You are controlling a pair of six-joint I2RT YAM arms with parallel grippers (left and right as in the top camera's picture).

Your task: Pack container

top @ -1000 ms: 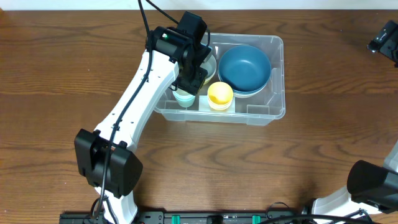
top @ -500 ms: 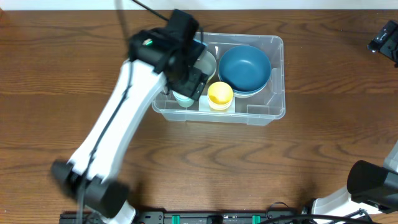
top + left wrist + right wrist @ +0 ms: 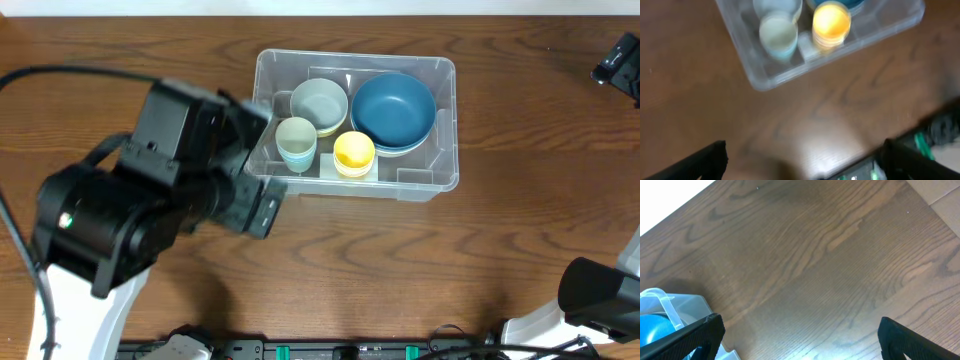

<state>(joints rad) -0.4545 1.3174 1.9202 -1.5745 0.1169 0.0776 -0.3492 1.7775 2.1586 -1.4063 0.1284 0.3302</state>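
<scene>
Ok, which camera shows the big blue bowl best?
Overhead: the blue bowl shows whole and sharp inside the container. The left wrist view catches only a blurred sliver at its top edge; the right wrist view only a bit at bottom left.

The overhead camera looks straight down on the bench (image 3: 400, 260) from well above and takes in the whole container (image 3: 445, 150) in the upper middle of its frame. The left wrist camera sits high over the bench, facing down, blurred, with the left fingers (image 3: 705, 160) in its bottom corners; like the overhead, it shows the container's front left corner. The right wrist camera faces down on bare wood, right fingers (image 3: 695, 337) low in frame, and catches one container corner at its lower left edge
</scene>
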